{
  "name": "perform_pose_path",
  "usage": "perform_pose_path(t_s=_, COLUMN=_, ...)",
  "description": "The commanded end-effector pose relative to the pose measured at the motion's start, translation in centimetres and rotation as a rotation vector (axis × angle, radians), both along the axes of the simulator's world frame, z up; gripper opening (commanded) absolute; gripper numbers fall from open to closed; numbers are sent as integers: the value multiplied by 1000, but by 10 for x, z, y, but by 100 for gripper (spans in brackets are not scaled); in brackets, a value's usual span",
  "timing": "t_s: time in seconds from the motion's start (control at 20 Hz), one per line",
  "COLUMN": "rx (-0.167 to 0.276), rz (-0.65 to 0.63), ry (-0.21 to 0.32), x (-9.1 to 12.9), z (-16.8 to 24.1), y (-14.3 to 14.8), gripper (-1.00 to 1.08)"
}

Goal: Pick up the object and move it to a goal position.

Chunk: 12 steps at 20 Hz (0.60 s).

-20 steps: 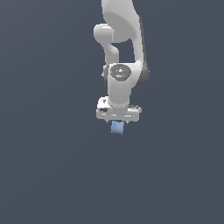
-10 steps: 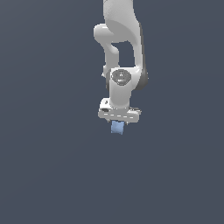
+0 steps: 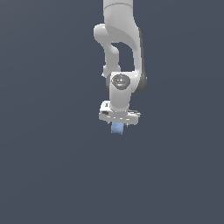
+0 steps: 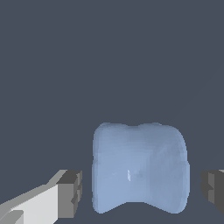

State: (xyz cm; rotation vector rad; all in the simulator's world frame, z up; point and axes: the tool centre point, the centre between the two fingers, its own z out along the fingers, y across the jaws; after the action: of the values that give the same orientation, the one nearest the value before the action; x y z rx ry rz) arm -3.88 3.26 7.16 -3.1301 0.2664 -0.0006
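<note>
The object (image 3: 117, 128) is a small matte light-blue lump showing just under the white hand in the exterior view. Close up in the wrist view the object (image 4: 140, 170) is rounded with two lobes. My gripper (image 3: 117, 123) points straight down over it. In the wrist view my gripper (image 4: 142, 192) is open, with one dark fingertip (image 4: 71, 192) on each side of the object. A narrow gap shows between each pad and the object, so the pads are not touching it. The other fingertip (image 4: 213, 190) is cut off by the picture's edge.
The white arm (image 3: 120, 39) rises above the hand to the top of the exterior view. All around is a plain dark grey-blue surface with no other objects, edges or containers in view.
The hand has come down slightly toward the light-blue object, and the arm's upper links have shifted. The object has stayed in place.
</note>
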Motion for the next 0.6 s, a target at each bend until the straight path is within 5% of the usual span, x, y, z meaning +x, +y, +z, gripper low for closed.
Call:
perform_pose_path(t_s=0.0, rx=0, rz=-1, ry=1, x=-1, z=-13, y=0, gripper=100)
perform_pose_path(t_s=0.4, rx=0, rz=-3, ry=0, x=0, z=-32, y=0, gripper=100)
perform_pose_path(t_s=0.45, rx=0, rz=-3, ry=0, x=0, z=-32, y=0, gripper=-100)
perform_pose_path(t_s=0.55, rx=0, rz=-3, ry=0, x=0, z=-32, y=0, gripper=-100)
